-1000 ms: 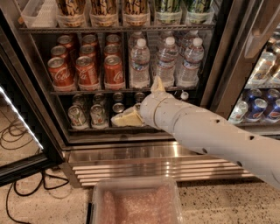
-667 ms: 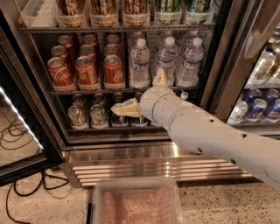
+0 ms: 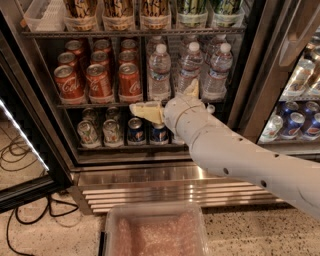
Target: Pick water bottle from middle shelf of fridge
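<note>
The fridge point(image 3: 150, 176) stands open in front of me. Its middle shelf point(image 3: 95, 105) holds red Coca-Cola cans point(image 3: 99, 80) on the left and clear water bottles on the right. The front row has three water bottles: left point(image 3: 159, 72), middle point(image 3: 190, 67) and right point(image 3: 218, 70). My gripper point(image 3: 168, 100) is at the front rail of the middle shelf, just below the left and middle bottles. It is open and empty. One cream finger point(image 3: 145, 111) points left under the left bottle. The other point(image 3: 192, 88) points up against the base of the middle bottle.
The lower shelf holds green cans point(image 3: 88, 133) and blue cans point(image 3: 135, 131). Tall patterned cans point(image 3: 117, 10) stand on the shelf above. A neighbouring section point(image 3: 295, 122) with blue cans is at right. A clear plastic bin point(image 3: 155, 232) lies below. The open door point(image 3: 30, 150) and floor cables point(image 3: 15, 155) are at left.
My arm has risen and shifted right, bringing the gripper from in front of the lower shelf up to the rail of the middle shelf under the bottles.
</note>
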